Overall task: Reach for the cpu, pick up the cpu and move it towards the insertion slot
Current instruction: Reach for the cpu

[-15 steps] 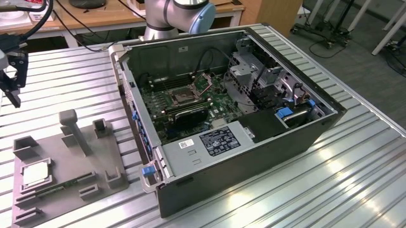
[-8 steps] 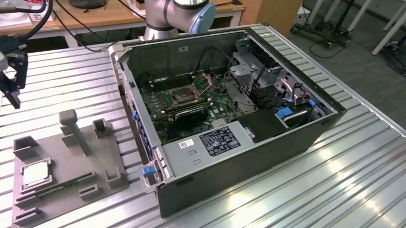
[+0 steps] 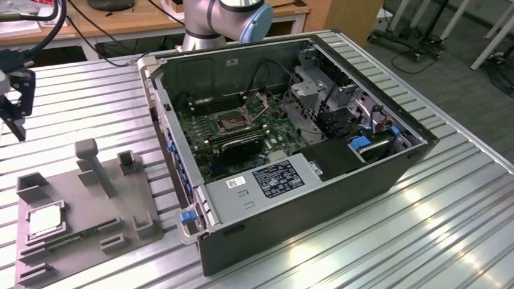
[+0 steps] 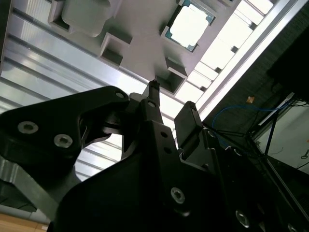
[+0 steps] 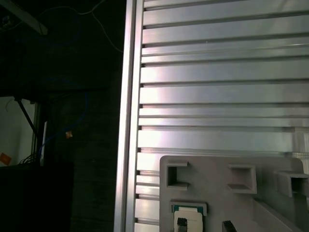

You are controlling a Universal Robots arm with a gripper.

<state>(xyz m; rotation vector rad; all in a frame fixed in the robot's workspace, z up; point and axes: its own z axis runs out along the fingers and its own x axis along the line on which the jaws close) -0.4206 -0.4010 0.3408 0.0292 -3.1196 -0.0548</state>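
Silvery cpu (image 4: 189, 25) rests on fixture (image 4: 140, 46); exterior view adds insertion slot (image 3: 233, 124).

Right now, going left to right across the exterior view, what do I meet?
Black gripper → silvery square cpu → tall grey plastic post → insertion slot with shiny metal frame → blue-tabbed drive bay.

- gripper (image 3: 16, 117) cut off by the exterior view's left edge; arm (image 3: 229, 18) cut by that view's top edge
- cpu (image 5: 189, 217) runs off the picture's edge in the first wrist view; a dark fingertip (image 5: 181, 223) covers part of it
- grey fixture plate (image 3: 120, 205) clipped at the exterior view's bottom edge
- insertion slot (image 3: 229, 124) too small in the exterior view to tell lever position
- gripper body hides much of the table (image 4: 29, 58) in the second wrist view
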